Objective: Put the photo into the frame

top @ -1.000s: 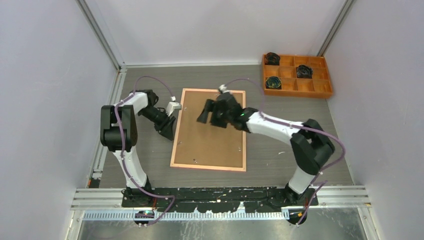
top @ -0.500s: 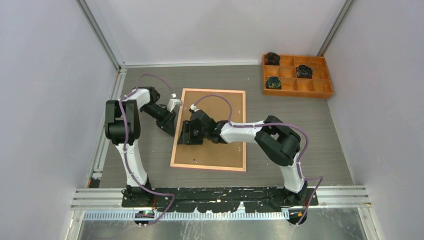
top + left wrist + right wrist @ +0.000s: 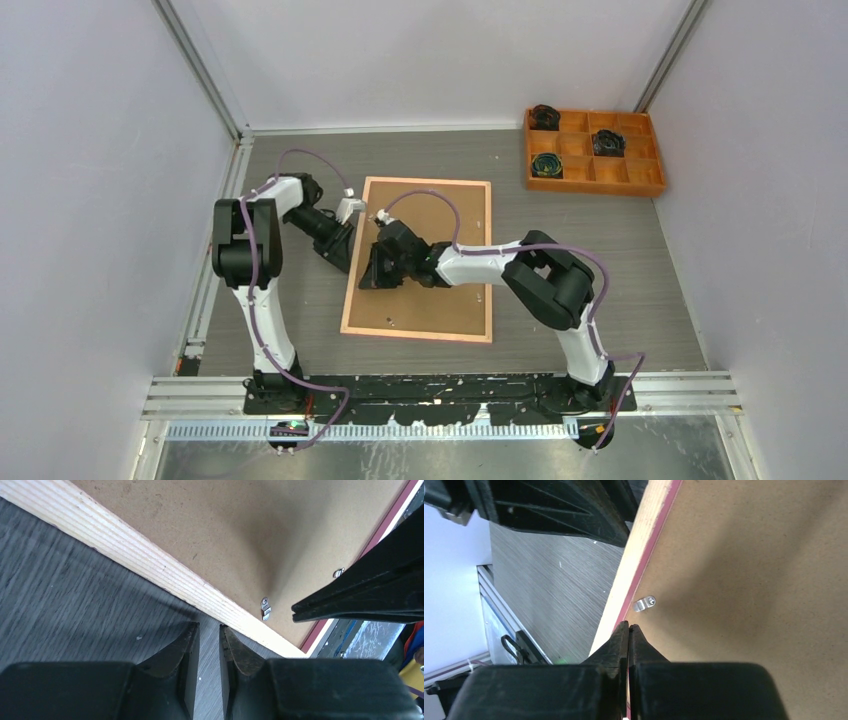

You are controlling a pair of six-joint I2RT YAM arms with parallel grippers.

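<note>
The frame (image 3: 415, 333) lies face down on the table, its tan wood border (image 3: 165, 572) around a brown backing board (image 3: 440, 290). The photo is hidden. My left gripper (image 3: 343, 262) rests just outside the frame's left border; its jaws (image 3: 210, 627) are narrowly open with only tabletop between them. My right gripper (image 3: 368, 283) reaches across the board to that same left edge. It is shut (image 3: 629, 625), empty, with its tips at the pink inner lip beside a small metal clip (image 3: 644, 603). That clip (image 3: 265, 609) also shows in the left wrist view.
An orange compartment tray (image 3: 594, 150) with dark items stands at the back right. Grey walls close in the table on three sides. A metal rail (image 3: 440, 395) runs along the near edge by the arm bases.
My right gripper has swung from the board's upper middle to the frame's left edge and closed. My left gripper's jaws have narrowed; it barely moved.
</note>
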